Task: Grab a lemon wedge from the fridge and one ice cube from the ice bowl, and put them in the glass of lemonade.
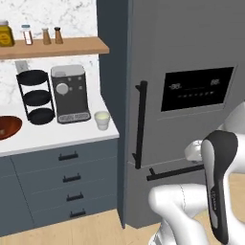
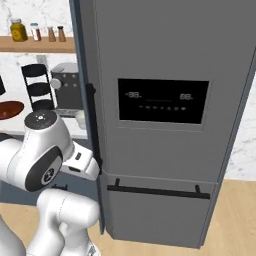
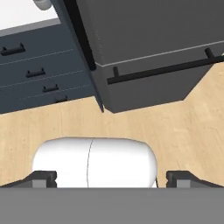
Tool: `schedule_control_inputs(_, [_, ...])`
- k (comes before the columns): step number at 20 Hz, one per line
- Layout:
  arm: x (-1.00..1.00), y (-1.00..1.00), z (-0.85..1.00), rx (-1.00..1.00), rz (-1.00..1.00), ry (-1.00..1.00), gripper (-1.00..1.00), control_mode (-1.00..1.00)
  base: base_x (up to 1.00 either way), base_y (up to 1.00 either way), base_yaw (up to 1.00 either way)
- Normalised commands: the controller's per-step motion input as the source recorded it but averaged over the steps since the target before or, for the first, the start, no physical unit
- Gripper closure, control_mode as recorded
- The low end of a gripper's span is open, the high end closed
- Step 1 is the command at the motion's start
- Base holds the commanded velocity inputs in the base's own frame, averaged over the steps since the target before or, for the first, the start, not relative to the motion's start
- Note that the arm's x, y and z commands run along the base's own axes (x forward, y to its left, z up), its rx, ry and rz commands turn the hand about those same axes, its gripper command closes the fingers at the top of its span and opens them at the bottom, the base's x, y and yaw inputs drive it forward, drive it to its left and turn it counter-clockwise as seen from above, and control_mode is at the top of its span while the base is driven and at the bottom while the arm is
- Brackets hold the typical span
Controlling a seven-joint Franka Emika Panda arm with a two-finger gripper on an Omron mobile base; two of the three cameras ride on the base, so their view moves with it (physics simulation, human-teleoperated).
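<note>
Fridge [image 1: 191, 119] closed in the left base view, upright bar handle [image 1: 139, 124] on its left edge; glass of lemonade [image 1: 102, 119] on the counter [image 1: 48, 139] beside the coffee machine [image 1: 70, 93], ice bowl [image 1: 7, 127] at far left. Right base view: fridge door shut, display panel [image 2: 162, 100] dark. Hand view: gripper [image 3: 111, 178] spread wide, holding nothing, over wooden floor [image 3: 175, 131]; fridge base and drawer handle [image 3: 166, 70] well ahead of the fingertips [image 3: 43, 178].

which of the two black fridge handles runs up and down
The long handle on the fridge door's left edge, beside the counter, stands upright. The other handle lies level across the drawer below it.
</note>
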Motion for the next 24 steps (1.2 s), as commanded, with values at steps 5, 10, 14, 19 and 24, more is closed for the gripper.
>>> schedule_control_inputs(5, [0.00, 0.00, 0.00, 0.00, 0.00, 0.00, -1.00, 1.00, -0.05, 0.00, 0.11])
schedule_control_inputs(10, [0.00, 0.00, 0.00, 0.00, 0.00, 0.00, -1.00, 1.00, -0.30, -0.01, 0.10])
schedule_control_inputs(14, [0.00, 0.00, 0.00, 0.00, 0.00, 0.00, -1.00, 1.00, -0.38, 0.00, 0.07])
schedule_control_inputs(19, [0.09, 0.00, 0.00, 0.00, 0.00, 0.00, -1.00, -1.00, -0.08, 0.00, 0.02])
schedule_control_inputs(24, [0.90, 0.03, 0.00, 0.00, 0.07, -0.18, -1.00, -1.00, 0.00, 0.00, 0.00])
